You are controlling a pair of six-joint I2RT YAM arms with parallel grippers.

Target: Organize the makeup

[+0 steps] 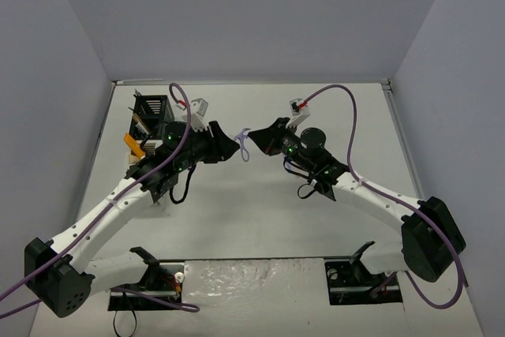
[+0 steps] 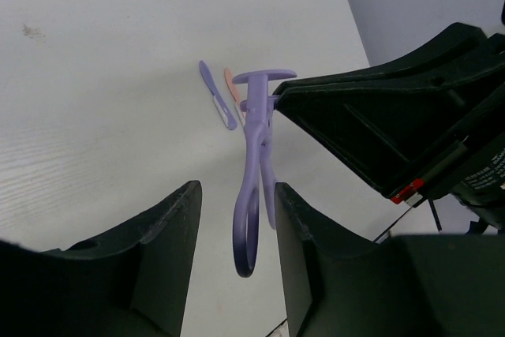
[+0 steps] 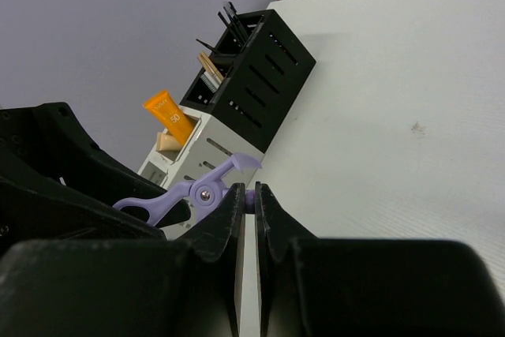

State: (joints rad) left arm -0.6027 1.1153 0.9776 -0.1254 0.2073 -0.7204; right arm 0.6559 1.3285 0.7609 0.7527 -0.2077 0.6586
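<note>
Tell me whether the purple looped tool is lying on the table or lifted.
Lifted: the right pincer clamps the purple looped tool clear of the table.

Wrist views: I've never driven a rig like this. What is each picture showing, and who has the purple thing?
You are looking at two robot arms bolted at the near edge of a white table. The top view looks down from behind them, with the left arm on the left and the right arm on the right. Each wrist view looks out along that arm's own black fingers.

The right gripper is shut on the purple looped tool and holds it in the air. The left gripper is open, the tool's loops between its fingers, with a gap on one side.

At the far left stands a black-and-white rack holding pencils and an orange tube. Two small sticks lie on the table.
</note>
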